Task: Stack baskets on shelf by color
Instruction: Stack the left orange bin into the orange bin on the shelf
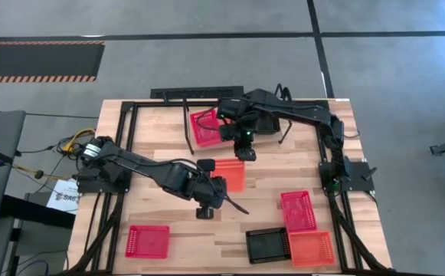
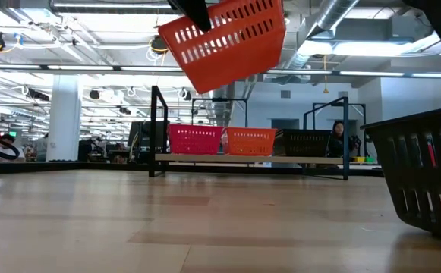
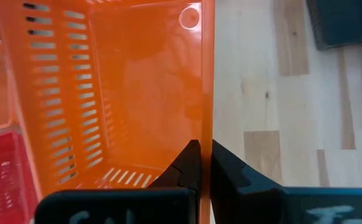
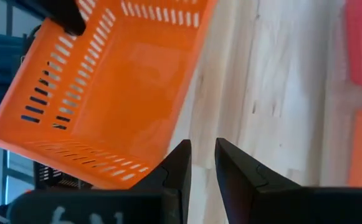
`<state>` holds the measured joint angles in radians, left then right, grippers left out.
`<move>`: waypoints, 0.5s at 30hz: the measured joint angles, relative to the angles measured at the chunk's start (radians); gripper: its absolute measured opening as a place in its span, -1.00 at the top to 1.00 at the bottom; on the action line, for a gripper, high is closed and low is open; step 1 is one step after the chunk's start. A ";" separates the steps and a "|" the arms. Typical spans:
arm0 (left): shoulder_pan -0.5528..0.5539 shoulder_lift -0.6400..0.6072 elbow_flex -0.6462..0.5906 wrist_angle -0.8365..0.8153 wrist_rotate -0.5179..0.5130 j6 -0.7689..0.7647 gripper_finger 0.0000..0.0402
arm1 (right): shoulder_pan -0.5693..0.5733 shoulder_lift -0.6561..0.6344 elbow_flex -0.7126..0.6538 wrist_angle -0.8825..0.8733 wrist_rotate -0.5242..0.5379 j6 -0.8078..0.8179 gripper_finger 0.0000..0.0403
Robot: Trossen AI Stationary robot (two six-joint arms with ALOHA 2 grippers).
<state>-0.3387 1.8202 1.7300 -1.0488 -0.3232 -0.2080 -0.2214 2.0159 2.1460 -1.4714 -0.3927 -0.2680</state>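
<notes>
Left arm extended from its base at the table's left edge, reaching diagonally toward mid-table, elbow low and wrist forward. Left gripper clamped on the rim wall of an orange basket, fingers pinched tight on either side of that wall. Held basket lifted clear of the tabletop and tilted, seen high in the low view with one corner dipping. Right arm folded across the far side of the table from its base at the right edge, forearm running leftward over the shelf. Right gripper hanging just beyond the held basket, pointing down, not touching it; fingers close together with a narrow gap, nothing between them, apparently near-closed though hard to judge. On the shelf in the low view, left to right: a red basket, an orange one, a black one, side by side. Elsewhere on the tabletop: red basket near the front left corner; another red basket right of centre; black basket and orange basket just beside each other at the front right.
</notes>
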 joint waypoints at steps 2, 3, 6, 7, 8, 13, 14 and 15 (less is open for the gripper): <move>0.002 0.000 -0.012 0.022 0.005 0.005 1.00 | -0.010 0.000 0.000 0.003 0.000 0.005 0.54; 0.004 0.000 -0.015 0.024 0.004 0.005 1.00 | -0.013 0.000 0.000 0.005 0.000 0.009 0.54; 0.008 0.000 -0.017 0.017 0.001 0.020 1.00 | -0.019 0.000 0.000 0.008 0.000 0.012 0.54; 0.012 0.000 -0.017 0.022 0.001 0.027 1.00 | -0.017 0.000 0.000 0.010 0.000 0.012 0.54; 0.016 0.000 -0.017 0.021 -0.002 0.031 1.00 | -0.013 0.000 0.000 0.010 0.000 0.012 0.54; 0.037 0.000 -0.017 0.018 -0.021 0.057 1.00 | 0.012 0.000 0.000 0.009 0.002 0.011 0.54; 0.040 0.000 -0.017 0.018 -0.021 0.066 1.00 | 0.016 0.000 0.000 0.009 0.002 0.008 0.54; 0.043 0.000 -0.017 0.019 -0.020 0.073 1.00 | 0.021 0.000 0.000 0.008 0.002 0.008 0.54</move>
<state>-0.2958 1.8206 1.7134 -1.0302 -0.3431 -0.1355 -0.2002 2.0155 2.1460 -1.4630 -0.3902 -0.2596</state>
